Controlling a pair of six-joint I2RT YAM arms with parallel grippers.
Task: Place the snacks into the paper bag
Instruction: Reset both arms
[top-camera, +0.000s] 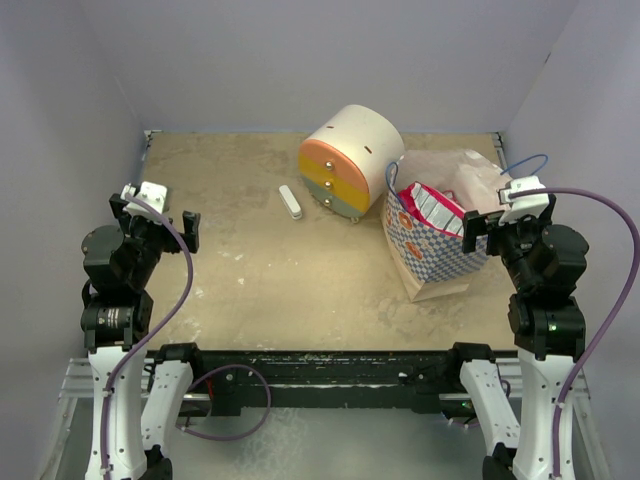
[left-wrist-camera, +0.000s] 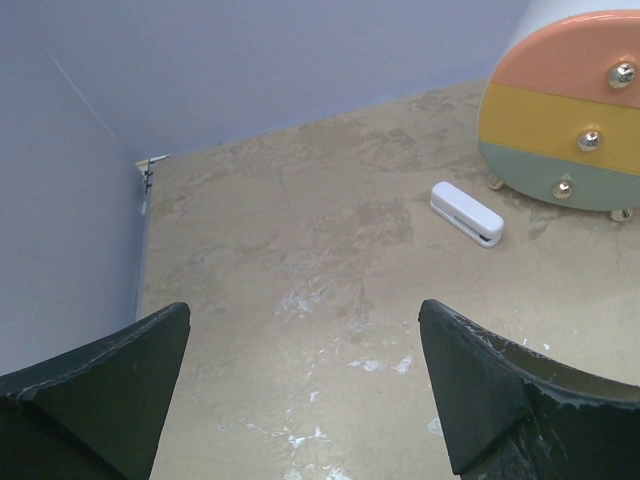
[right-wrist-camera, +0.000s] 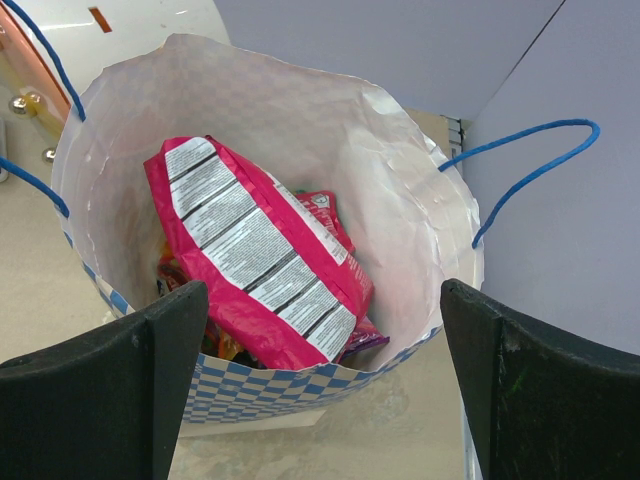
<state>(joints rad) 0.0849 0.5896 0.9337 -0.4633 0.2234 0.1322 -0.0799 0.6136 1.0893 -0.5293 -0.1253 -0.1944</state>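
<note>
Pink snack packet (right-wrist-camera: 255, 250) lies inside the paper bag (top-camera: 430, 255), white label panel facing up to the mouth. Its long axis slants across the bag, far-left to near-right in the top view. A red packet (right-wrist-camera: 322, 215) and a purple corner (right-wrist-camera: 365, 340) show under it; the rest is hidden. Bag stands at the right of the table (top-camera: 260, 290), mouth up, 2 blue cord handles splayed out, just right of the round drawer unit (top-camera: 350, 160). Right gripper (right-wrist-camera: 322, 290) hovers at the bag's near right side, jaws wide apart, empty. Left gripper (top-camera: 158, 215) is at the table's left side, jaws spread, empty. White stick (top-camera: 290, 201) lies left of the drawers.
</note>
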